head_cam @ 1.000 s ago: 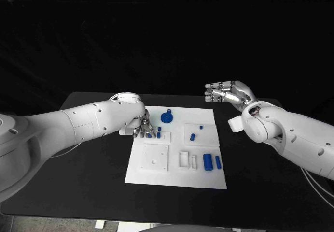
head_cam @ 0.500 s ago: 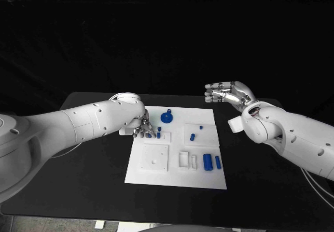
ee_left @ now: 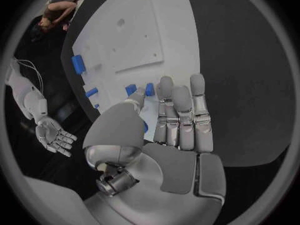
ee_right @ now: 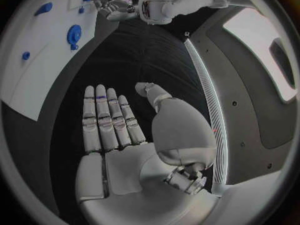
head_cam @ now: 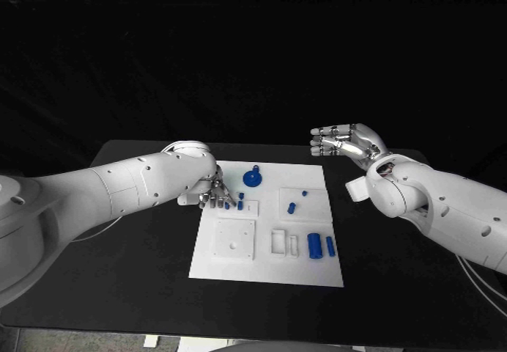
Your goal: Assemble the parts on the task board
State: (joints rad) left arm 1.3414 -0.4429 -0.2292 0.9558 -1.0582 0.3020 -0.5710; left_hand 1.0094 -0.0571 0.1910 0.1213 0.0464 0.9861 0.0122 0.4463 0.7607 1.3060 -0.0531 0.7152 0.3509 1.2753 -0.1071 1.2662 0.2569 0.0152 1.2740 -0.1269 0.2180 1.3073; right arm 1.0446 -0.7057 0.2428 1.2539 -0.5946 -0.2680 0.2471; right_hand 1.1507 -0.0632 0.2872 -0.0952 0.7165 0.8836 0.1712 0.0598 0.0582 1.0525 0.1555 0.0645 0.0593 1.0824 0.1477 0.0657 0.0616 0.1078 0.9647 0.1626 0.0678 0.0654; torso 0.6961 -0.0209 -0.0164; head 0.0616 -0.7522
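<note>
1. Head view: the left hand (head_cam: 215, 192) is down at the far-left part of the task board (head_cam: 269, 253), fingertips in among the small blue parts (head_cam: 241, 196) by the little square plate there. Looks like a pick or a seating of a small peg, but whether anything is actually pinched can't be told from here. The round blue knob (head_cam: 253, 177) sits just beyond the fingers; the blue cylinder (head_cam: 315, 245) and a slimmer blue bar (head_cam: 330, 246) lie further toward the robot, right side of the board. The right hand (head_cam: 346, 139) hangs off the board's far-right corner, palm inward, fingers nearly straight, holding nothing.

2. Left wrist view: the left hand (ee_left: 169, 130) shows fingers bent and side by side, thumb angled toward two small blue pegs (ee_left: 140, 89) past the fingertips. Thumb is close to one; contact unclear, so grasp can't be called. To do it well: bring thumb and one finger square on a single peg, keep the others lifted so the neighbour isn't knocked, and keep the peg upright.

3. Right wrist view: the right hand (ee_right: 122, 127) is turned inward, fingers released, empty, over bare table (ee_right: 144, 50). Best kept well apart from the board meanwhile.
</note>
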